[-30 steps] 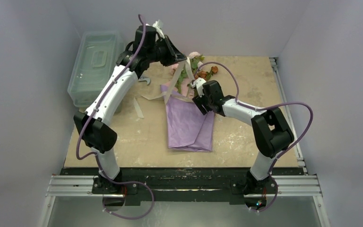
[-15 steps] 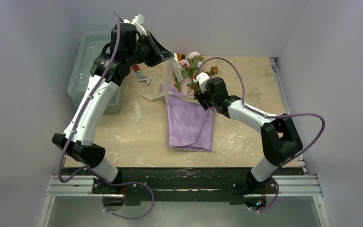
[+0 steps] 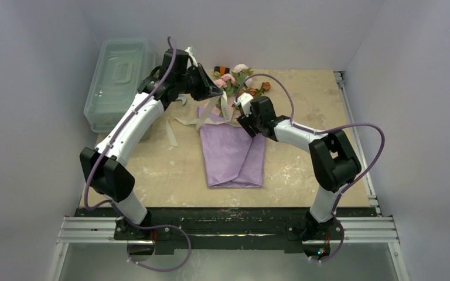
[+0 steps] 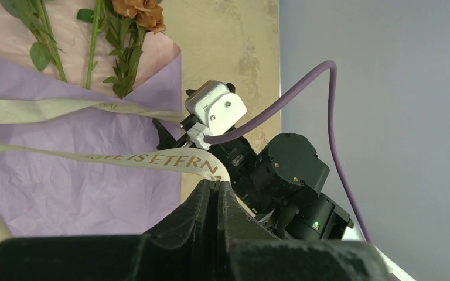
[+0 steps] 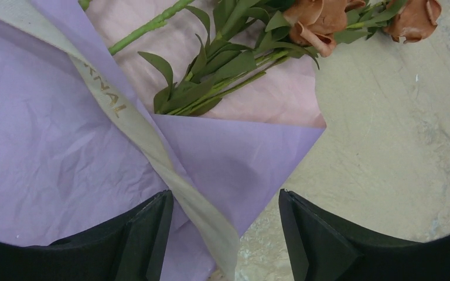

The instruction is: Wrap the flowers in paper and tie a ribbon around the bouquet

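High rear overview, wrists close over paper (image 5: 47,146)

Folded around the stems, the crinkled lilac paper (image 3: 231,155) lies flat at mid-table, its pink inner face showing at the far, open end. The flowers (image 5: 211,82) rest inside, green stems and leaves tucked under the folds, with pink, white and orange-brown blooms spilling out toward the far edge. The cream ribbon (image 4: 123,157), printed with gold lettering, crosses the bouquet (image 3: 228,140) near its mouth. One end rises, pinched in the closed left gripper (image 4: 218,184), and loose lengths trail on the table to the left.
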